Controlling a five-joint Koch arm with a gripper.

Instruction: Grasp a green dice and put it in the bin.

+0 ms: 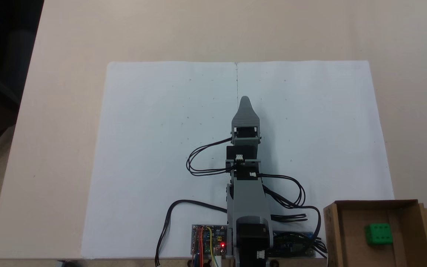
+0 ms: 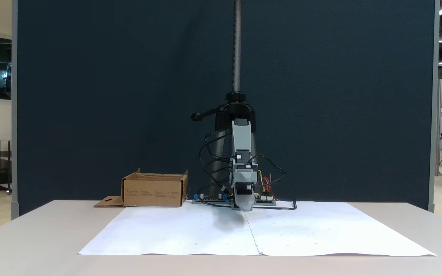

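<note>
Gripper (image 1: 245, 99) over paper (image 1: 154, 148), apparently holding nothing.

A pale beige table (image 1: 61, 111) carries everything. Two white paper sheets (image 1: 169, 148) lie flat on it side by side, meeting at a seam down the middle. At the near edge in a fixed view (image 1: 213, 241), a small circuit board sits on the paper beside the arm's base. The bin (image 1: 350, 237), brown cardboard, stands at the paper's corner, probably overlapping it slightly.
</note>
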